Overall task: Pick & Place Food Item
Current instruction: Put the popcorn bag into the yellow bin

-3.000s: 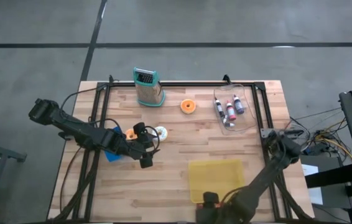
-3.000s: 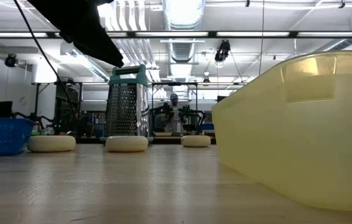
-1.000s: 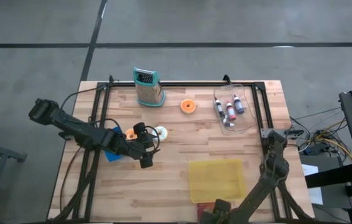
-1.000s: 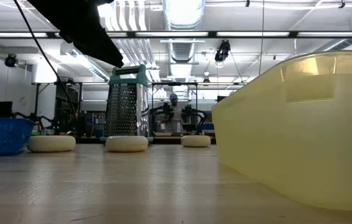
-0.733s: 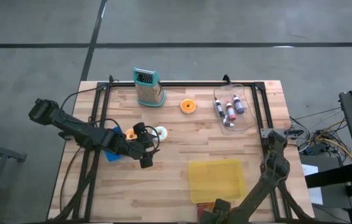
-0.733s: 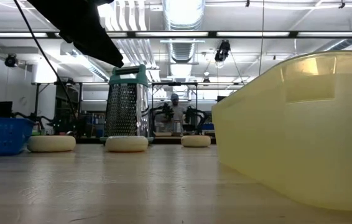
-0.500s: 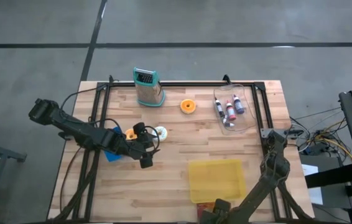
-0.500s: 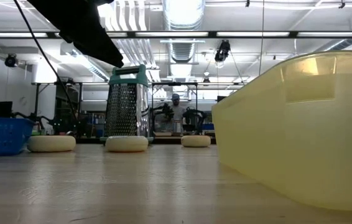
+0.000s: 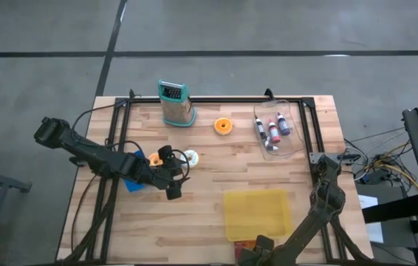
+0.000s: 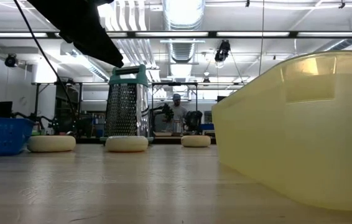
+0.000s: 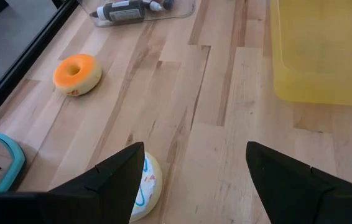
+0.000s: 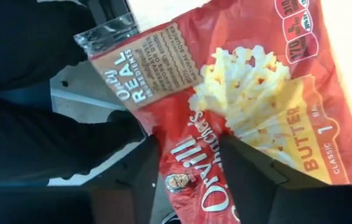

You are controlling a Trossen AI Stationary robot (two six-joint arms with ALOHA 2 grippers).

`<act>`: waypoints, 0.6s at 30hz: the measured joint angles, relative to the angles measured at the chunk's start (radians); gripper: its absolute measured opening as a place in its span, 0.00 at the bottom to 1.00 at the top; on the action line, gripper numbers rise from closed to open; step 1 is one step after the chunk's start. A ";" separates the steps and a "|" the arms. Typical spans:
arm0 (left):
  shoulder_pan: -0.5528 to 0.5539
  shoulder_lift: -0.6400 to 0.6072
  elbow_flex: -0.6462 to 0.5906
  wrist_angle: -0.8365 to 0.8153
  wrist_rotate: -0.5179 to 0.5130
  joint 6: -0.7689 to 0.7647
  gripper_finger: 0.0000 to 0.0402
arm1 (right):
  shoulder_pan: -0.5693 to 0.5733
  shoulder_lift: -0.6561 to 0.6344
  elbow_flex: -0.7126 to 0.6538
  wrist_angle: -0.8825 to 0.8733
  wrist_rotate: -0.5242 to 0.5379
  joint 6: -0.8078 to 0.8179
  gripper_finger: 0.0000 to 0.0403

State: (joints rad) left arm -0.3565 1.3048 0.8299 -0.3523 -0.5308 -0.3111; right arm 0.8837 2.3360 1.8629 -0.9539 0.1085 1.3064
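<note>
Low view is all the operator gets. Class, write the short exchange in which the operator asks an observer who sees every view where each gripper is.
Operator: I see only one gripper. Where is the right one?
Observer: The right gripper is at a red butter popcorn bag, at the table's near edge by the yellow tub.
Operator: And the left?
Observer: The left gripper is open, by a white-iced doughnut with blue squiggles.
</note>
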 joint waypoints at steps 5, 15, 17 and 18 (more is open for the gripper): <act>0.000 0.000 0.000 0.000 0.000 0.000 0.71 | 0.000 0.000 0.000 0.004 0.000 0.000 0.26; 0.000 0.000 0.000 0.000 0.000 0.000 0.71 | 0.000 0.000 -0.002 0.003 -0.002 0.003 0.07; 0.000 0.000 0.000 0.000 0.000 0.000 0.71 | 0.000 0.000 -0.002 0.003 -0.004 -0.002 0.04; 0.000 0.000 0.000 0.000 0.000 0.000 0.71 | 0.000 0.000 -0.002 0.003 -0.004 -0.010 0.03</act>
State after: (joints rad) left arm -0.3565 1.3048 0.8299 -0.3523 -0.5309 -0.3111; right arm 0.8833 2.3362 1.8614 -0.9508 0.1042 1.2961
